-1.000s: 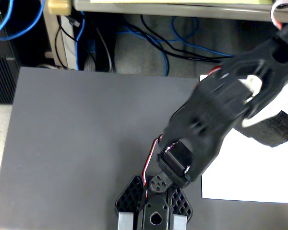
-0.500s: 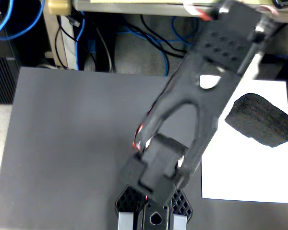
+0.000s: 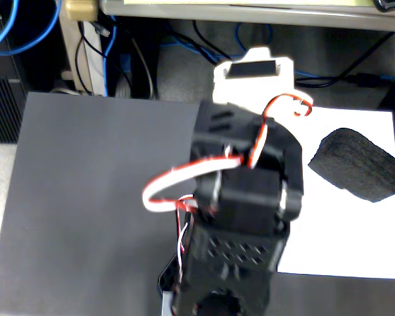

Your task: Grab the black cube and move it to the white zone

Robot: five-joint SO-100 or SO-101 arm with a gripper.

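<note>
The black cube [image 3: 357, 164], a spongy foam block with ridged sides, lies on the white zone [image 3: 342, 230] near its upper right corner, in the fixed view. The black arm [image 3: 243, 197] is folded over the middle of the picture, to the left of the cube and apart from it. Its gripper end [image 3: 207, 304] points toward the top edge. The jaws are not clear enough to judge, and nothing shows between them.
A dark grey mat [image 3: 85, 197] covers the left part of the table. The arm's white gripper end is at the back. Blue and black cables [image 3: 118, 59] and a desk edge [image 3: 250, 13] lie behind the mat.
</note>
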